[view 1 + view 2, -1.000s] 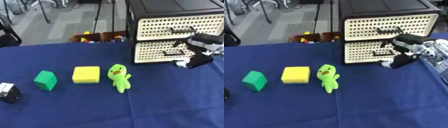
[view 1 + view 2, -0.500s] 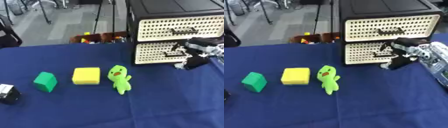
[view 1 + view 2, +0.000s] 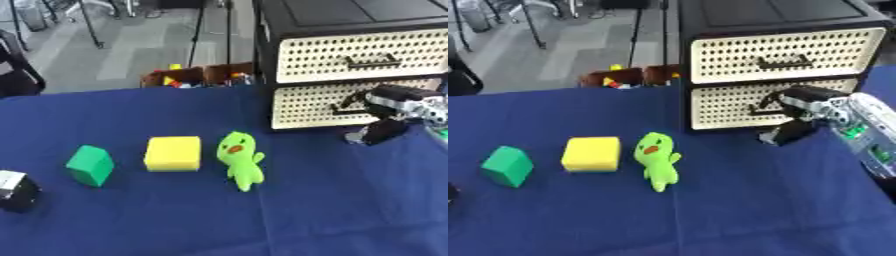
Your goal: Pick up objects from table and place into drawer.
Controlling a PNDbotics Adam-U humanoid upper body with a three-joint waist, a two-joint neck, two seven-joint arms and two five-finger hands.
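Note:
A green toy duck (image 3: 656,159) lies on the blue tablecloth, with a yellow block (image 3: 591,153) and a green block (image 3: 507,165) to its left. The black cabinet has two perforated cream drawers, the upper drawer (image 3: 785,52) and the lower drawer (image 3: 737,102), both closed. My right hand (image 3: 798,102) is at the front of the lower drawer, its dark fingers curled at the drawer handle (image 3: 761,107) and its thumb hanging down toward the cloth. A black and white object lies at the left edge.
The blue table (image 3: 262,220) stretches wide in front of the toys. Behind its far edge stands a brown box (image 3: 197,76) with coloured bits, and grey floor with stand legs lies beyond.
My right hand has dropped a little and shifted left, closer to the lower drawer's handle. The toys and the drawers have not moved.

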